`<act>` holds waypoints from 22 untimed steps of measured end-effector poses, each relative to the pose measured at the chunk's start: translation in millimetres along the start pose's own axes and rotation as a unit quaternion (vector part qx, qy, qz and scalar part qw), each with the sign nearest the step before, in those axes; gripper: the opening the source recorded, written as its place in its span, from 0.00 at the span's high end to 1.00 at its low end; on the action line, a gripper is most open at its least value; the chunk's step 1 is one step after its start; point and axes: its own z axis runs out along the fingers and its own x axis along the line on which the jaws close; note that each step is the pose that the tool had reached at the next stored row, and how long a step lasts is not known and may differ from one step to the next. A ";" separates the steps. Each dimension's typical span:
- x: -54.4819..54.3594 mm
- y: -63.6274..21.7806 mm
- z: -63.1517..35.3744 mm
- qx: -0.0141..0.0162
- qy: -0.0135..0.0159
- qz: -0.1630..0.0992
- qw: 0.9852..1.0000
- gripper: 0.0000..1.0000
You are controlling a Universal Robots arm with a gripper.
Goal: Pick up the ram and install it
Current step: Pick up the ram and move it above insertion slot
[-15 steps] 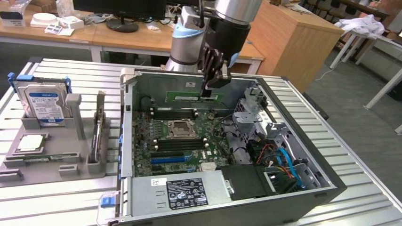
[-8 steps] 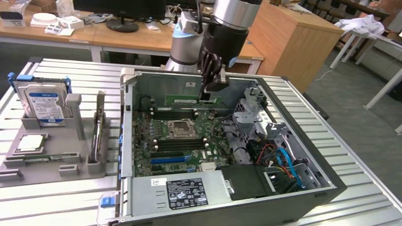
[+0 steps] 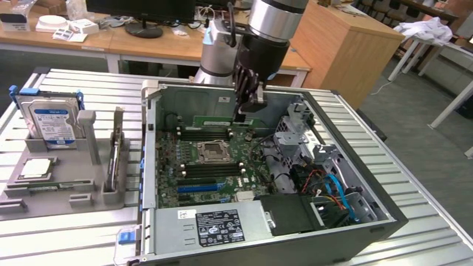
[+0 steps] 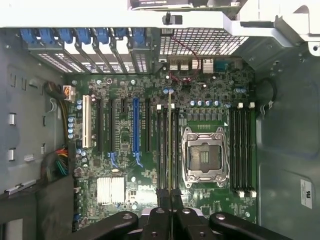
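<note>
One open computer case point(image 4: 285, 165) holds a green board point(image 4: 120, 135), right under your claw point(image 4: 170, 194). Your claw pinches the ram point(image 4: 170, 140) over the black slots point(image 4: 161, 150).

The open computer case point(image 3: 192, 102) lies on the desk point(image 3: 88, 88). On the exterior view's left of it, also on the desk, a holder point(image 3: 59, 194) carries the hard drive point(image 3: 52, 119) upright at its far end. Inside the case the motherboard point(image 3: 185, 166) lies on the bottom, with the CPU socket point(image 3: 209, 151) near its middle and a bank of memory slots point(image 3: 210, 170) on either side of it. The ram point(image 3: 218, 121), clamped between the jaws, hangs lengthwise over the near bank. The power supply point(image 3: 214, 227) sits along the near edge, and the drive cage point(image 3: 299, 130) is on the exterior view's right.
</note>
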 end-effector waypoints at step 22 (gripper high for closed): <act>0.5 -3.2 17.1 -0.001 0.000 0.000 1.000 0.88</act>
